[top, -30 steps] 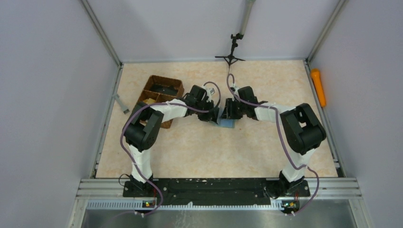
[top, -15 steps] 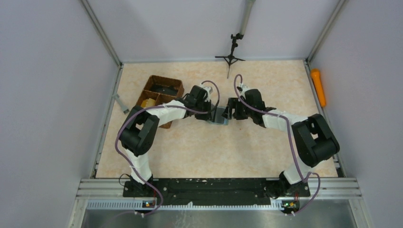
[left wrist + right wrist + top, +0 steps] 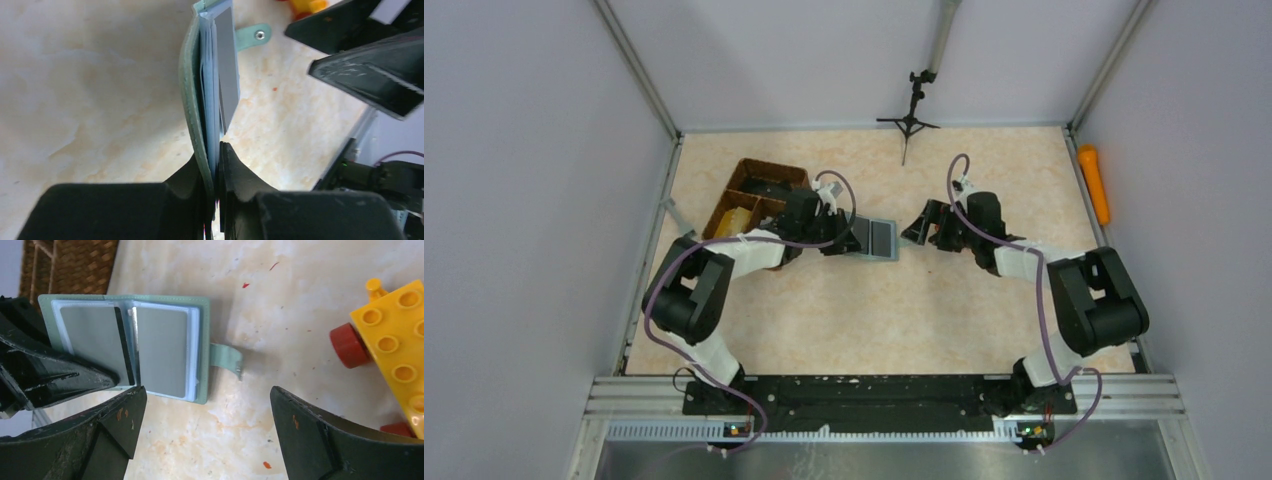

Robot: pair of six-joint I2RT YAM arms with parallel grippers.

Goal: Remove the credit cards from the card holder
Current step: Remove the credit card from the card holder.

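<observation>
The grey-green card holder (image 3: 881,240) is held spread open above the table, seen from above in the right wrist view (image 3: 200,330). Grey credit cards (image 3: 161,351) sit in its clear sleeves on both halves; a dark card edge (image 3: 124,345) shows at the fold. My left gripper (image 3: 215,150) is shut on the holder's left edge, its green cover (image 3: 191,90) pressed between the jaws. My right gripper (image 3: 207,390) stands wide open just right of the holder (image 3: 919,228), holding nothing. The holder's strap (image 3: 227,357) points towards it.
A brown wicker tray (image 3: 759,185) with a yellow block inside stands left of the holder, behind my left arm. A yellow toy block with red wheels (image 3: 395,340) lies right of the holder. A small tripod (image 3: 911,115) stands at the back edge.
My right gripper has opened wide and backed off to the right. The left gripper has pulled the holder to the left, and it is now spread open.
</observation>
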